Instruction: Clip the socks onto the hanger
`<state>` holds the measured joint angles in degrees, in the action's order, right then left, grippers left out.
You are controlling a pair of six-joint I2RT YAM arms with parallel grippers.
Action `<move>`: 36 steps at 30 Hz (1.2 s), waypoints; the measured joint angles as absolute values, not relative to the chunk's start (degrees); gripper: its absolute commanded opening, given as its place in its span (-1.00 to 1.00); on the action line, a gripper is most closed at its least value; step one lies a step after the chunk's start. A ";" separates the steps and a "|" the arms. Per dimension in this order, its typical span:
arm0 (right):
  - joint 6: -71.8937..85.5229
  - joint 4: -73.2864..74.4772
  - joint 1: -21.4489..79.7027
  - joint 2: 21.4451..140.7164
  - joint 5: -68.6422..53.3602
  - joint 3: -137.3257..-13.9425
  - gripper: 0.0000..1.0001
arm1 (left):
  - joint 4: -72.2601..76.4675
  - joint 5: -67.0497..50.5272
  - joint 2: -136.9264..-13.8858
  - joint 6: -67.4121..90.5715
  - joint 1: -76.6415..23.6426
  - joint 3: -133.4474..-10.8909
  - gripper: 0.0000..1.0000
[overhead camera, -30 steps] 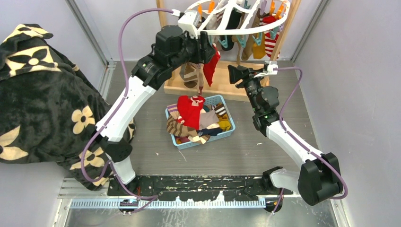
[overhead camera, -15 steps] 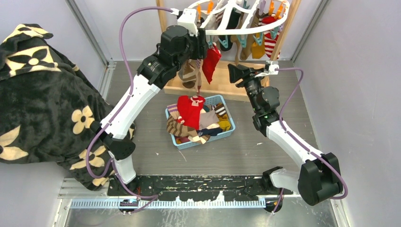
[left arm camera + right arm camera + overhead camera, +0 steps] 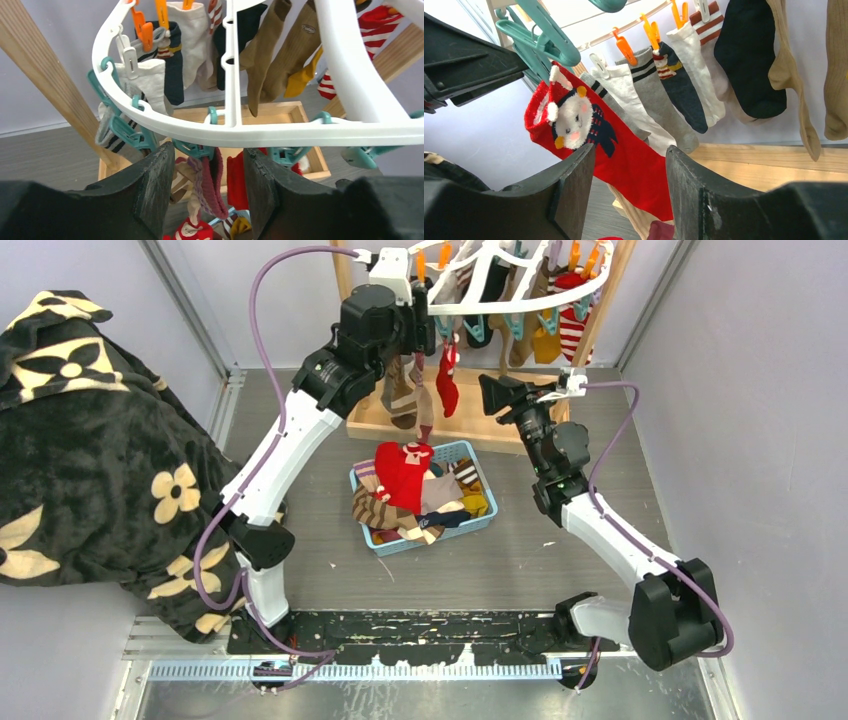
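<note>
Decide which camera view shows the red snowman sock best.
Right wrist: the red snowman sock hangs large, its pattern clear. Top external shows only a small red strip below the hanger. Left wrist shows a red sliver between its fingers.

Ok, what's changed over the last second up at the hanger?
The left gripper moved back to the hanger ring, and a teal clip now sits between its open fingers. The red sock, slanted and spread a second ago, now hangs narrow and straight under the ring. The right gripper, open, and the blue basket of socks have barely moved.
</note>
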<state>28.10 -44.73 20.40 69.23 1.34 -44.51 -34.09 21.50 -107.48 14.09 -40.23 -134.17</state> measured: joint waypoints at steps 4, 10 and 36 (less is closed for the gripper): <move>28.10 -45.45 20.40 70.22 1.32 -45.28 0.21 | -34.63 21.76 -108.01 14.09 -39.62 -134.17 0.07; 28.18 -47.33 20.38 74.02 -0.12 -48.73 0.24 | -34.59 21.98 -108.01 14.09 -39.38 -134.10 0.07; 44.64 -67.46 12.62 89.80 -18.13 -60.84 0.27 | -34.11 21.43 -105.19 12.99 -39.13 -131.55 0.08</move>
